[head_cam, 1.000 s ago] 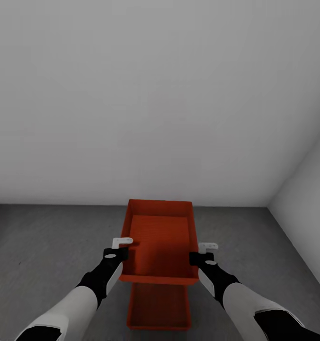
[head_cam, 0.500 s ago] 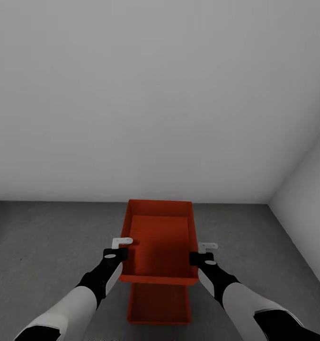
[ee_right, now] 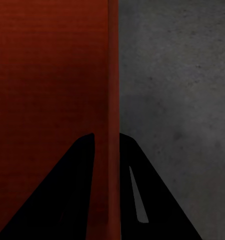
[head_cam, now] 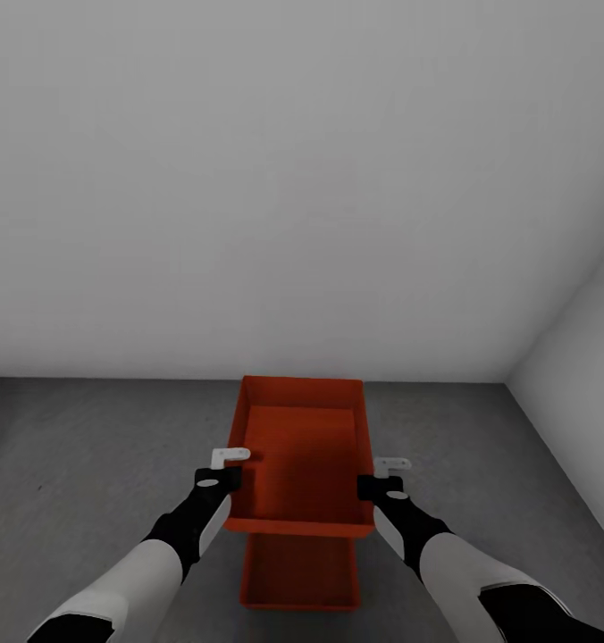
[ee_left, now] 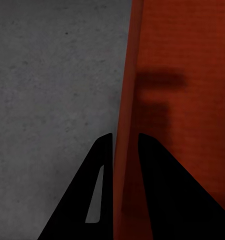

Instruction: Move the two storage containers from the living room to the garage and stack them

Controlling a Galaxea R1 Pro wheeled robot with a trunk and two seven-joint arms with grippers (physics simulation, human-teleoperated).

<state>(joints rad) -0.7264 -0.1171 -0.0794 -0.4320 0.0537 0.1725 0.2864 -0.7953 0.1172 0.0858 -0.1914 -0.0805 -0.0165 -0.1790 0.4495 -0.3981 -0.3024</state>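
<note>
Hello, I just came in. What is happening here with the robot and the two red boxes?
The robot holds one orange-red storage container in the air with both arms. The left end effector is shut on its left wall and the right end effector on its right wall. A second container lies on the dark grey floor below and nearer to the robot. The held one is not yet set on it. A plain white wall stands ahead.

Close view along the right claw (ee_right: 107, 145), whose two black fingers (ee_right: 67, 200) rise as dark wedges toward the middle. Between them runs the thin upright wall of an orange-red storage container (ee_right: 112, 75), one finger on each face, pressed close to it. Past the inner finger lies the container's shadowed red inside. Past the outer finger lies mottled dark grey floor (ee_right: 182, 90).
</note>
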